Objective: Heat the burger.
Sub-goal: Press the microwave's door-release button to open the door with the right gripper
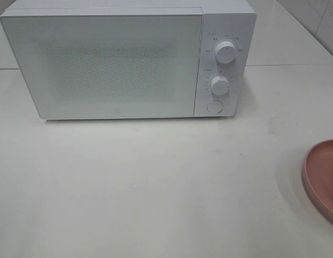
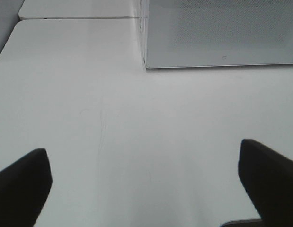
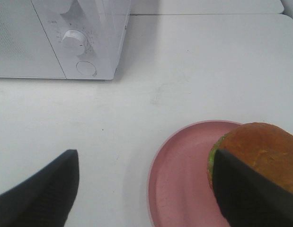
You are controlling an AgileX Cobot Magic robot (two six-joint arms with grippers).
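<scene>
The burger, with a glossy golden-brown bun and a bit of green at its edge, sits on a pink plate in the right wrist view. My right gripper is open above the table, and one dark finger partly covers the burger's near side. Nothing lies between its fingers. My left gripper is open over bare table in front of the microwave. In the exterior high view the white microwave stands at the back with its door closed. No gripper and no burger show in that view.
Only the pink plate's rim shows at the right edge of the exterior high view. The microwave's panel carries two knobs and a round button. A seam between tabletops runs behind the microwave.
</scene>
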